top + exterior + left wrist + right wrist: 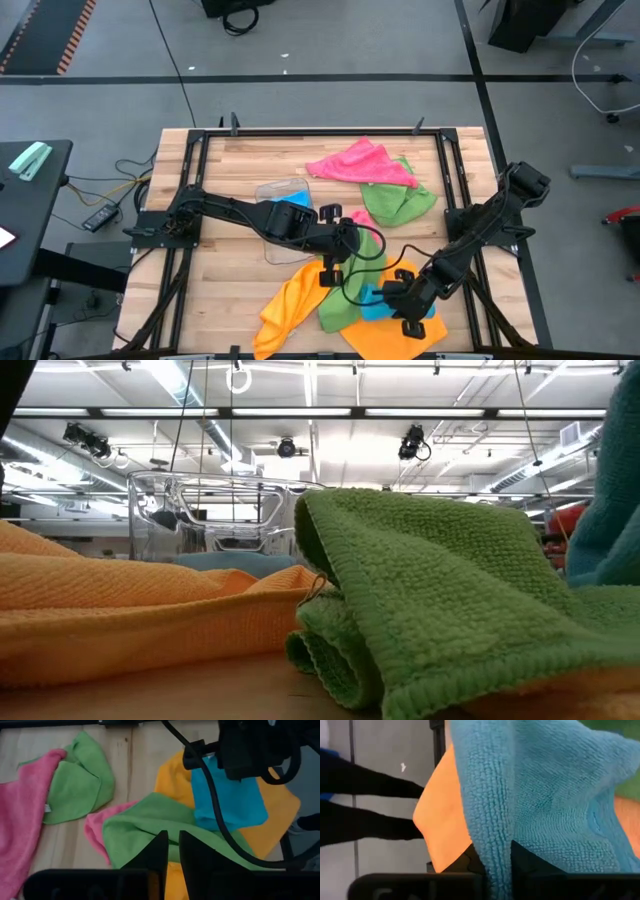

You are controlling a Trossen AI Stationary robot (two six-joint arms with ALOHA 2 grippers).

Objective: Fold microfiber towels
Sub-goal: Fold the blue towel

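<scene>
Right gripper (492,862) pinches the sky-blue microfiber towel (545,795) — nubby edge draped between its fingers, over an orange towel (442,820); left gripper (172,851), fingers nearly together, hovers above a rumpled green towel (145,827).

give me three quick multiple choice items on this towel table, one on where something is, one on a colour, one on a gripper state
1. Where does the clear plastic tray sit?
A. beside the pink towel, at the table's middle
B. on the floor
C. on top of the orange towel

2. What colour is the towel in the right gripper?
A. pink
B. blue
C. green

3. How does the left gripper stand?
A. wide open over the tray
B. out of view
C. fingers nearly together above the green towel, nothing seen between them

Answers:
1 A, the high view shows it just left of the pink towel.
2 B, the right wrist view shows the blue towel draped between its fingers.
3 C, the left wrist view shows only a narrow gap.
</scene>
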